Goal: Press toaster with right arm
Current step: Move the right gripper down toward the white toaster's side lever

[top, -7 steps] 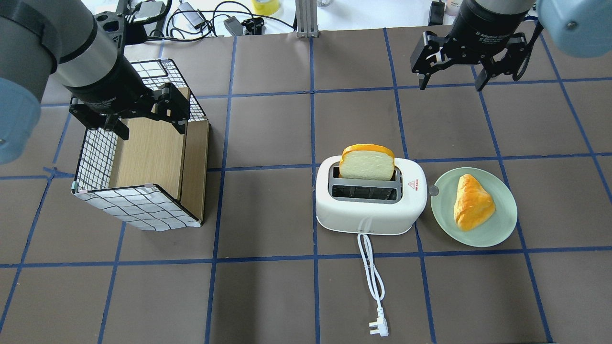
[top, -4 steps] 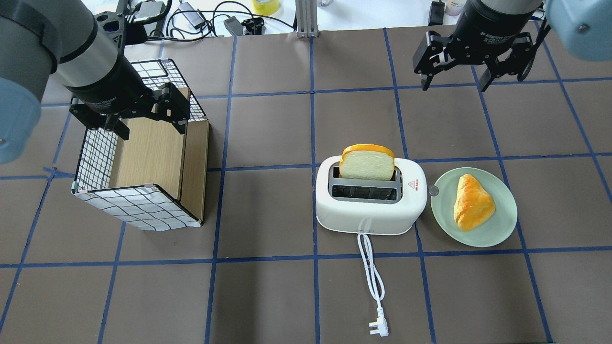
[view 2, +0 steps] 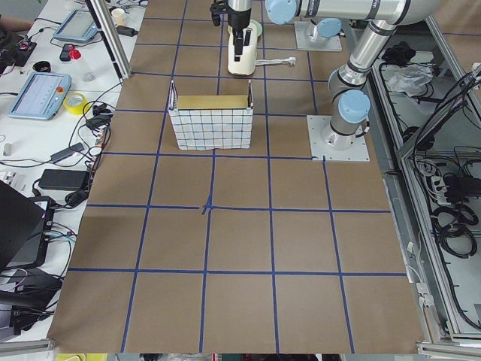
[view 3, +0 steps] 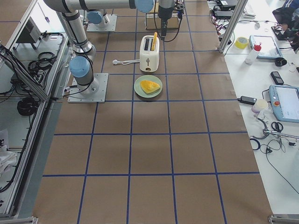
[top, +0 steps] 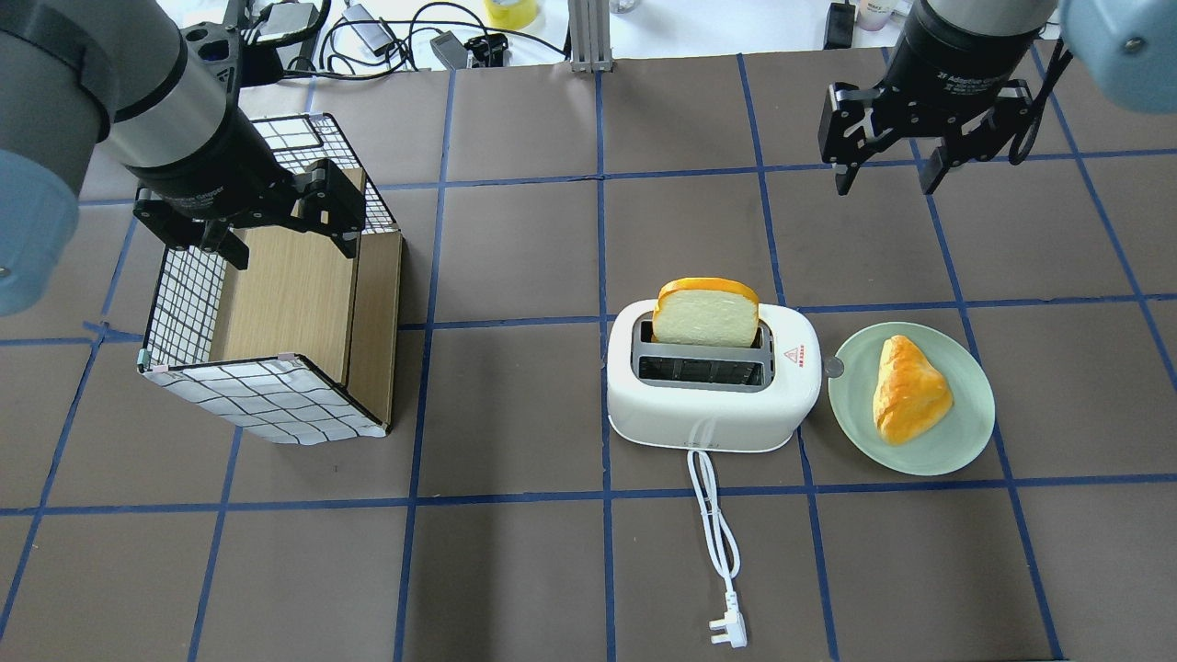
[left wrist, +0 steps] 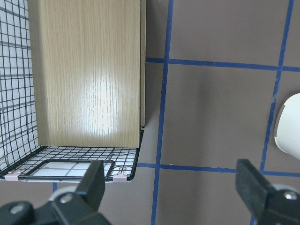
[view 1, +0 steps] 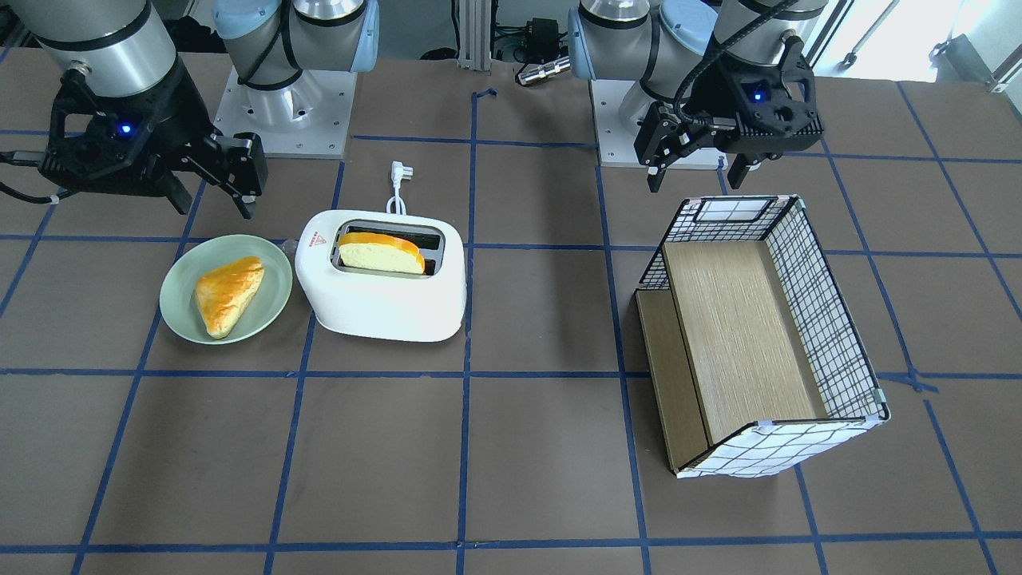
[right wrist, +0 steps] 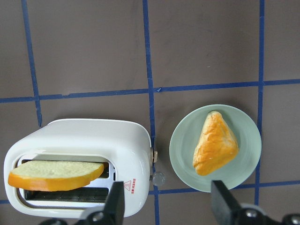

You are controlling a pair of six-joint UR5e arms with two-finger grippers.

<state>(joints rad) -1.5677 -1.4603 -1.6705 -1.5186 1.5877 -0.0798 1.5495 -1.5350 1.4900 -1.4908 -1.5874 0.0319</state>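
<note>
The white two-slot toaster stands right of the table's middle, with a bread slice upright in its far slot. It also shows in the front view and in the right wrist view. A small knob sticks out of its right end. My right gripper is open and empty. It hangs high over the table, beyond the toaster and to its right, well apart from it. My left gripper is open and empty over the wire basket.
A green plate with a pastry sits just right of the toaster. The toaster's white cord and plug trail toward the near edge. The wire basket with wooden boards lies on its side at the left.
My right gripper has shifted a little to the right and slightly nearer, and has begun to close. The left arm, toaster and plate have not moved.
</note>
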